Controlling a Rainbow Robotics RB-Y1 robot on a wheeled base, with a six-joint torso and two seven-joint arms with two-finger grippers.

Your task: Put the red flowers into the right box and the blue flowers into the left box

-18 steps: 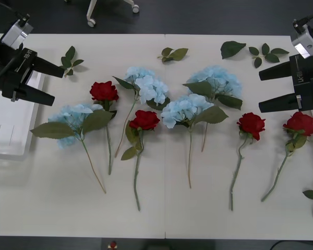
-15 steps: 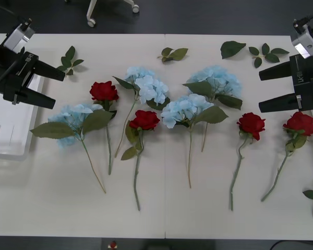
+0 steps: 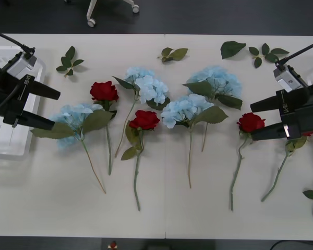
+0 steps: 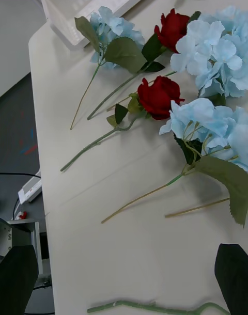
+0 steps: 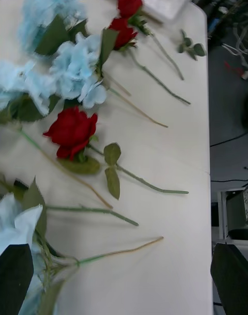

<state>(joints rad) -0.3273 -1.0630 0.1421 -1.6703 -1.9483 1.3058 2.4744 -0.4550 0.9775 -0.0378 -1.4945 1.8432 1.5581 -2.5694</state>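
Red flowers [image 3: 145, 120] and blue flowers [image 3: 151, 88] lie spread across the white table [image 3: 198, 208], blooms toward twelve o'clock, stems trailing toward six. Four pale blue heads sit through the middle band, with red roses mixed among them. Over at nine o'clock, the left gripper [image 3: 51, 109] hangs above the table with its black fingers spread wide, nothing between them, tips pointing toward three o'clock right at the leaf of the leftmost blue head [image 3: 75, 117]. Behind it, the left box [image 3: 10, 151] sits at the table's nine o'clock edge. At three o'clock, the right gripper [image 3: 254, 121] reaches in slanting downward, fingers wide apart and empty, tips aimed toward nine o'clock and bracketing a red rose [image 3: 250, 123]; another rose [image 3: 307, 134] peeks out beneath that arm. Loose green leaf sprigs [image 3: 173, 53] dot the twelve o'clock edge. The white print on the gripper bodies is too small to read.
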